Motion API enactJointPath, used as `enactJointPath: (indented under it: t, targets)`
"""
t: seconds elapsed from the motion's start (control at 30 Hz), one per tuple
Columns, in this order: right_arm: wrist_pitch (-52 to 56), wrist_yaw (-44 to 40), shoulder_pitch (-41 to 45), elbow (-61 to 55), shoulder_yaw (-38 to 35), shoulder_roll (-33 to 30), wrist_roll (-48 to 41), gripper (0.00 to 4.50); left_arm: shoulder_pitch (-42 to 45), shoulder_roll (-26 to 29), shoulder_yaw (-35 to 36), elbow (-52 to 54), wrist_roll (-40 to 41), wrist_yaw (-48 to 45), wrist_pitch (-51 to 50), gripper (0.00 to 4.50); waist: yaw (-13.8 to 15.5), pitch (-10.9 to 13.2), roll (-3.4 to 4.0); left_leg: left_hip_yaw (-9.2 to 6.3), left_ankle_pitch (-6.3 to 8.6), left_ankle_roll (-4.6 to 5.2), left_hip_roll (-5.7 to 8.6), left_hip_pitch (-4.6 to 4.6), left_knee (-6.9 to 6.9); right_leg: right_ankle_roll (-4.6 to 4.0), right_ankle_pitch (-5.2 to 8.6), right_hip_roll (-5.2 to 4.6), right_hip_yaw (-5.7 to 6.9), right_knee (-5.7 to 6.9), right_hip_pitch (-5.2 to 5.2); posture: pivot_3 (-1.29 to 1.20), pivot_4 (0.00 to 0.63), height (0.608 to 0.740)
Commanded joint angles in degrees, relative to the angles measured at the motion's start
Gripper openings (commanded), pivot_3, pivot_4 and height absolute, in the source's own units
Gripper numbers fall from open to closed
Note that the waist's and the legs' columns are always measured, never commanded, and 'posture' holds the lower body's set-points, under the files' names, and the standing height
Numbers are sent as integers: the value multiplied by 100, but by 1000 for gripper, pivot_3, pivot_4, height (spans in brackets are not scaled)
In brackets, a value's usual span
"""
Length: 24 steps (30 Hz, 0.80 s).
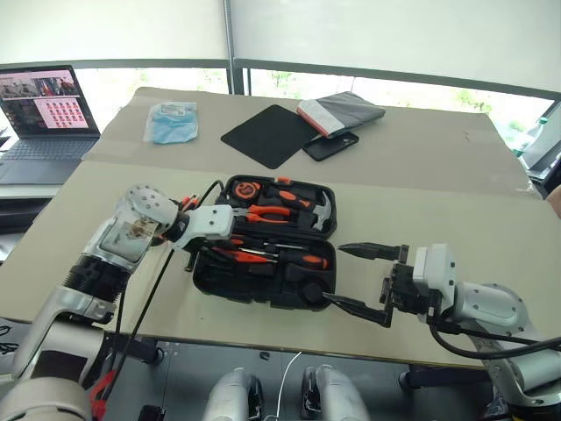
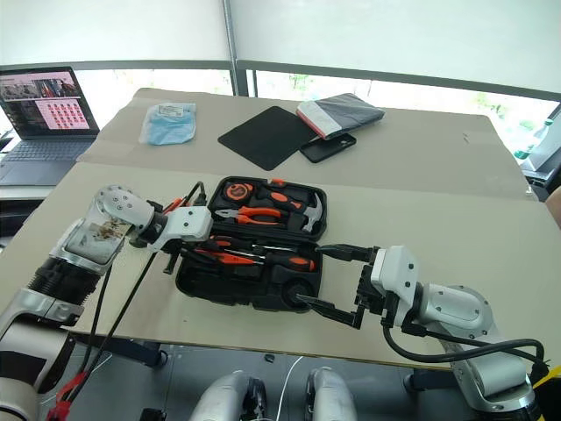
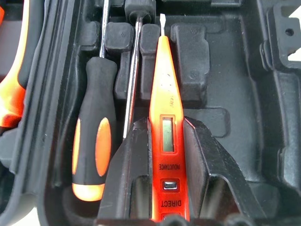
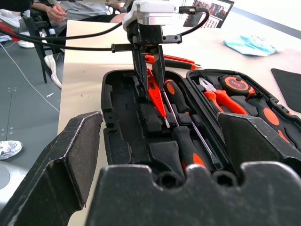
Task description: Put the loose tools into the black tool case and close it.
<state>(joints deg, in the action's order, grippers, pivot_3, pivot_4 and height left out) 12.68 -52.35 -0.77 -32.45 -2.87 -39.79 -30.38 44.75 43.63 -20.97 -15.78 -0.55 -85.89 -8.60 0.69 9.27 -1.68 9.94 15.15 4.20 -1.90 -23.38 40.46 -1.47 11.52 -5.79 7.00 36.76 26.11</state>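
1. Black tool case (image 1: 263, 285) lies open at centre of the head view, on the beige table (image 1: 456, 219); lid half toward the top of the frame, tray half nearer the bottom.
2. Lid half holds pliers (image 1: 267, 213), hammer (image 1: 308, 203) and orange tape measure (image 1: 250, 188).
3. Left gripper (image 1: 195, 256) sits at the left edge of the case, fingers narrowly apart and clamped on a slim orange tester screwdriver (image 3: 165, 136); its tip points into the tray recesses.
4. In the left wrist view a black-and-orange handled screwdriver (image 3: 93, 141) lies in a recess just beside the held one, with a thin bare shaft (image 3: 133, 80) between them.
5. More orange-black screwdrivers (image 1: 285, 257) lie across the tray in the head view.
6. Right gripper (image 1: 361, 276) hovers at the case's lower right corner, fingers spread wide, holding nothing.
7. Upper part of the frame: flat black mat (image 1: 267, 134), phone (image 1: 330, 145), folded grey cloth (image 1: 344, 112), blue packet (image 1: 171, 121), laptop (image 1: 44, 114) at far left.
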Motion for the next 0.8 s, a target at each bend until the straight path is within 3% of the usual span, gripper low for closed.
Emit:
enactJointPath:
  t: [0.03, 0.57, 0.8]
  targets:
    - [-105, -36, 106, -53, -90, 7, -22, 4500, 161, 111, -219, -49, -331, -163, -68, 481, -1, 0, 0, 0, 0, 0, 0, 1, 0, 0, 0, 0, 0, 0, 0, 0, 150, 740]
    - [-5, 43, 196, -82, 9, 56, -44, 4500, -82, 51, -465, 619, -629, -99, -701, 481, -11, -1, 2, 0, 0, 0, -2, 4, 1, 0, 0, 6, -6, 2, -1, 0, 150, 740]
    - [58, 83, 323, -44, 141, 126, -10, 4500, -96, -135, -366, 471, -555, 11, -524, 481, -3, -6, 9, 0, 0, 1, -1, 8, 1, 0, 0, 5, -6, 1, -5, 0, 150, 740]
